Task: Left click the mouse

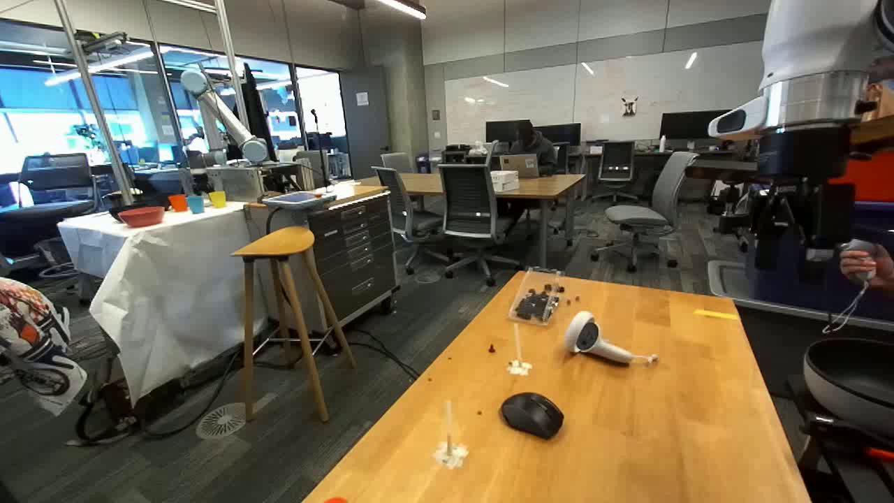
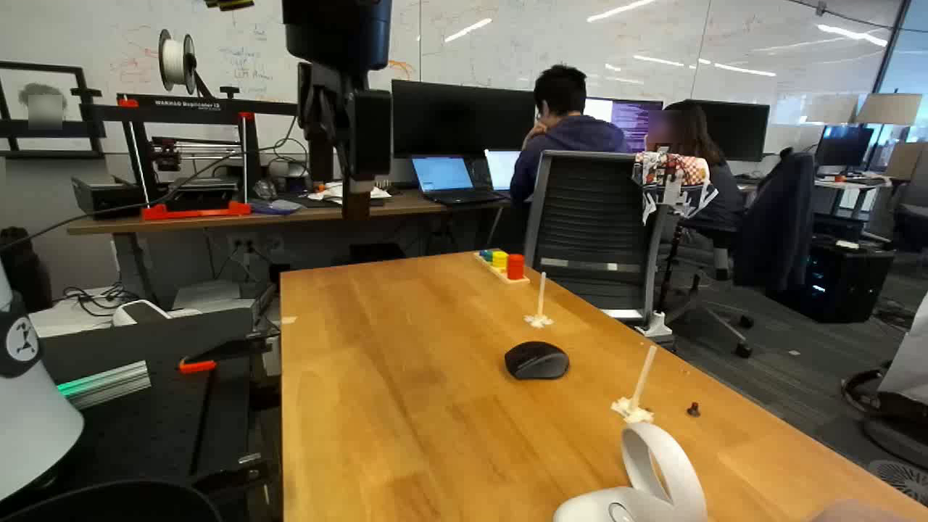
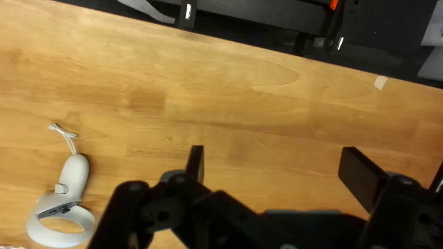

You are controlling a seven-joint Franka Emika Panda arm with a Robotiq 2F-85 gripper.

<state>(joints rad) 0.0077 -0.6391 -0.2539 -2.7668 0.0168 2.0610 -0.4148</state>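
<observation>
The black, low-domed mouse (image 1: 532,415) sits on the wooden table (image 1: 649,426). It shows in both exterior views (image 2: 536,361), and it is out of the wrist view. My gripper (image 1: 793,257) hangs above the table, well apart from the mouse and higher than it. In an exterior view the gripper (image 2: 339,192) is seen side-on. In the wrist view the gripper (image 3: 271,152) has its fingers wide apart, with only bare table top beneath and nothing between them.
Two thin upright pegs (image 1: 449,429) (image 1: 517,344) stand on the table near the mouse. A white handled controller (image 1: 606,348) lies beyond, also in the wrist view (image 3: 74,173). A clear tray (image 1: 515,314) of dark pieces and a board of coloured blocks (image 2: 515,267) stand near the table's edges.
</observation>
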